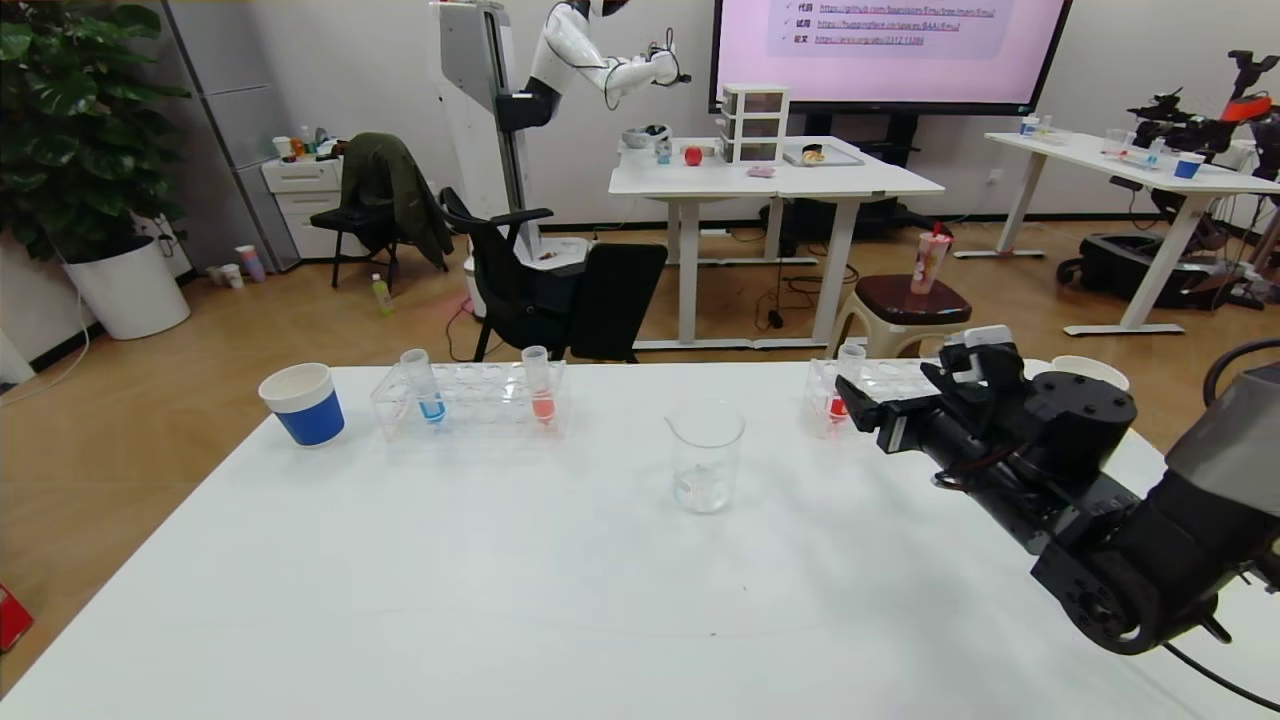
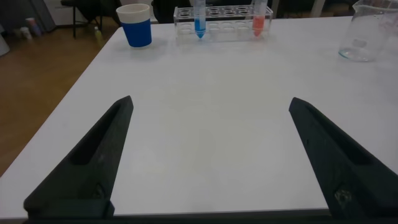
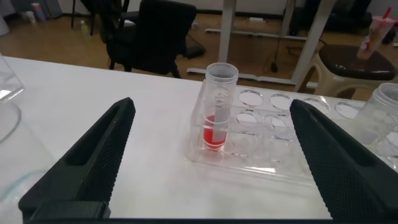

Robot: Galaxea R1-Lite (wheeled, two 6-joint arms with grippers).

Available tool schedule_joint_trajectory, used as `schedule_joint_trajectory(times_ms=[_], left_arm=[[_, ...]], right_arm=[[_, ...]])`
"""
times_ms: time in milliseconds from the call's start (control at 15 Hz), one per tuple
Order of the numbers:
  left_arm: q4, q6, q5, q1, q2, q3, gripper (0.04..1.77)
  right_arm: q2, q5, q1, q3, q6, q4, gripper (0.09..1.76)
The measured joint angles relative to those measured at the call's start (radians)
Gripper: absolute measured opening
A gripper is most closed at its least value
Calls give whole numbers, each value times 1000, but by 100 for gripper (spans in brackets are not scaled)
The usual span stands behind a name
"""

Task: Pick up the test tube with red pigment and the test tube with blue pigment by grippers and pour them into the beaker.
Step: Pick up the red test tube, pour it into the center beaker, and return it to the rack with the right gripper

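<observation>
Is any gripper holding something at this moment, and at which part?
Nothing is held. The right gripper is open, facing the red tube standing in its rack, not touching it. The left gripper is open above bare table.

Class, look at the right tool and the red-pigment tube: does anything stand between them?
Nothing visible does. The right tool is open and faces the test tube with red pigment, which stands upright in the end hole of its clear rack; only bare table lies between them. The beaker stands off to the side.
</observation>
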Motion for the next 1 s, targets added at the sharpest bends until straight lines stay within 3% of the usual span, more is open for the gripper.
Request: schedule_joint_trajectory(times_ms=[467, 867, 933, 1000], left_arm=[[0, 0, -1, 0, 0, 0, 175], [0, 0, -1, 0, 0, 0, 175], [0, 0, -1, 0, 0, 0, 175], [0, 0, 0, 0, 0, 0, 175]], right_arm=[[171, -32, -13, -243, 0, 58, 174], [238, -29, -17, -323, 1, 58, 174], [241, -29, -17, -329, 1, 57, 172], [243, -29, -16, -334, 1, 56, 158]])
